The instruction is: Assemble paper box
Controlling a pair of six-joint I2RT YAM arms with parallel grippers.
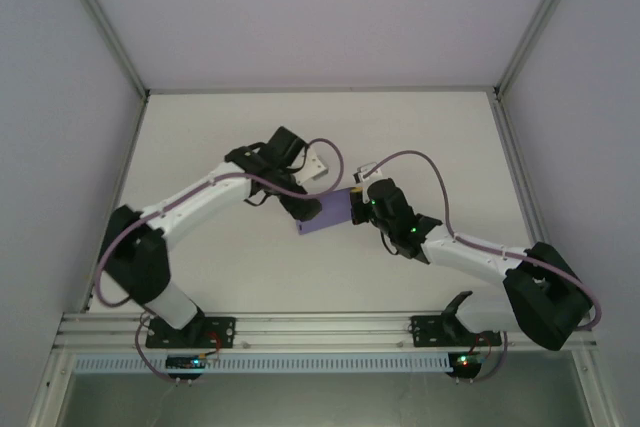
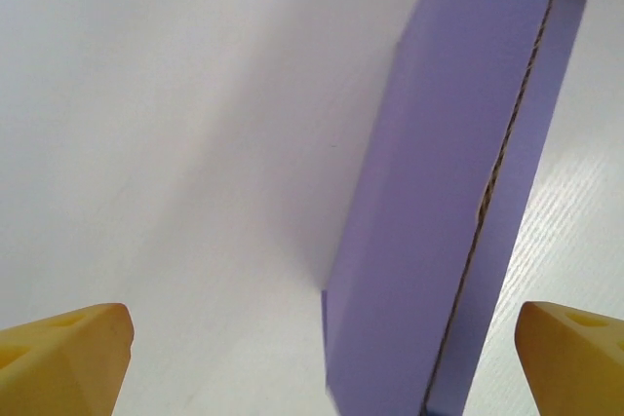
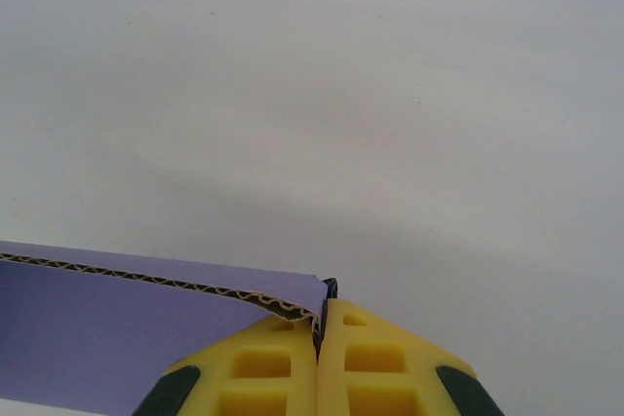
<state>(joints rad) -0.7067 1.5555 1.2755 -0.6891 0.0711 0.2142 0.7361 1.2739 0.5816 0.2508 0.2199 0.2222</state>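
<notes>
The paper box (image 1: 325, 214) is near the middle of the table (image 1: 220, 267), and the right gripper (image 3: 319, 326) is pinched tight on its corrugated edge. The left gripper (image 1: 303, 205) stands spread wide (yellow fingertips (image 2: 68, 348) apart from the card), gripping nothing.

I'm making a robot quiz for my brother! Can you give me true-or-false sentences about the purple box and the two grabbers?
1. The right gripper is pinching an edge of the paper box. True.
2. The left gripper is squeezing the box. False: it is wide open, and the box sits between its fingers without touching them.
3. The box is green. False: it is purple.
4. The box's cut edge shows a wavy inner layer. True.
</notes>
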